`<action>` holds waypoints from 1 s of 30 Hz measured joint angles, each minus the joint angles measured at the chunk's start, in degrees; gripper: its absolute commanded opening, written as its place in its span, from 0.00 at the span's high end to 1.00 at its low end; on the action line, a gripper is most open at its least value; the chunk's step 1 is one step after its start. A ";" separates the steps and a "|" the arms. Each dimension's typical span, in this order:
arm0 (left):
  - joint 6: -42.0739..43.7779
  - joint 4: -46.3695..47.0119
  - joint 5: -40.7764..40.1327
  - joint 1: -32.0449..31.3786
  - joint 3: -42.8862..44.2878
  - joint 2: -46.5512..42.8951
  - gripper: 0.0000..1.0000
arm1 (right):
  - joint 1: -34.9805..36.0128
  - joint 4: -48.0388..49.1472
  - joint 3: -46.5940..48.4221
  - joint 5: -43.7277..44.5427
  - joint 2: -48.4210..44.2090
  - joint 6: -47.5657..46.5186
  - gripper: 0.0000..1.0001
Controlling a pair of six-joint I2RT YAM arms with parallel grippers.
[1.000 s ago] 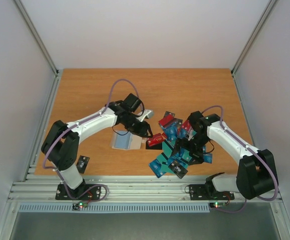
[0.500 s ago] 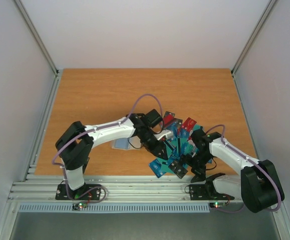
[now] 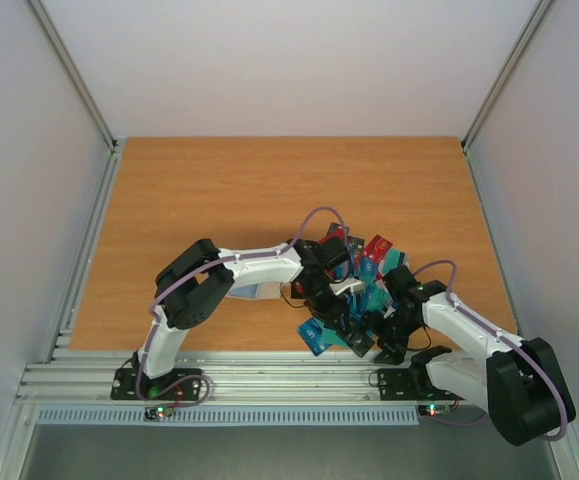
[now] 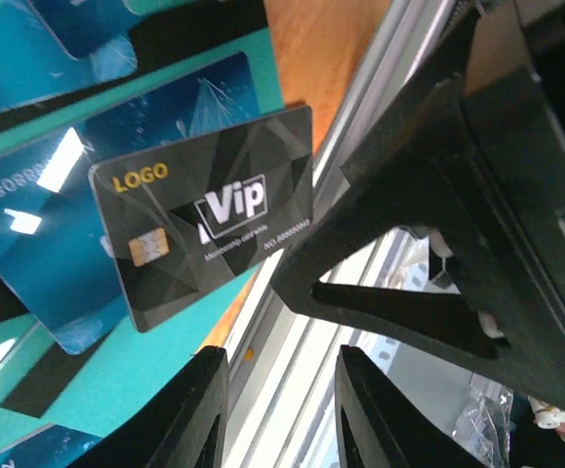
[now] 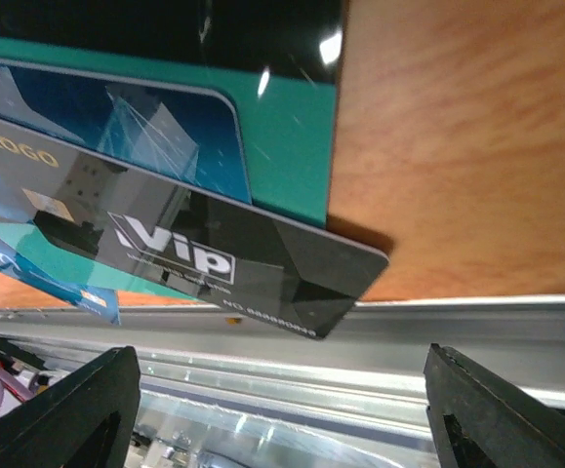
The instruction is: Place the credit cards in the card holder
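White walls [image 3: 269,60], wooden table [image 3: 219,190], aluminium rail [image 3: 279,375]

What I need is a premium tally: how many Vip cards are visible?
1: the black Vip card, at the near edge of the pile, by the rail. Others may be hidden.

black vip card [image 4: 209,229], gold "logo" and chip at its left end, lying face up and tilted across blue cards [image 4: 28,224] and teal cards [image 4: 116,380], its right end near the edge of the wooden table [image 4: 331,39] beside an aluminium rail [image 4: 272,322]. left gripper [image 4: 280,414] at bottom, fingers apart, nothing between them. black angular part [image 4: 477,195] with a triangular opening fills the right side.
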 measured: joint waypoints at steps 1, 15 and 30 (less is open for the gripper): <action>-0.52 0.22 -0.26 0.00 0.31 0.39 0.68 | 0.00 0.90 -0.39 -0.02 -0.22 0.26 0.22; -3.98 2.51 -1.27 0.02 0.83 4.50 0.69 | 0.00 9.97 -5.14 -0.63 -0.66 3.04 0.32; -3.93 2.23 0.66 0.09 2.86 7.19 0.69 | -0.04 9.55 -5.01 -0.98 0.59 2.49 0.61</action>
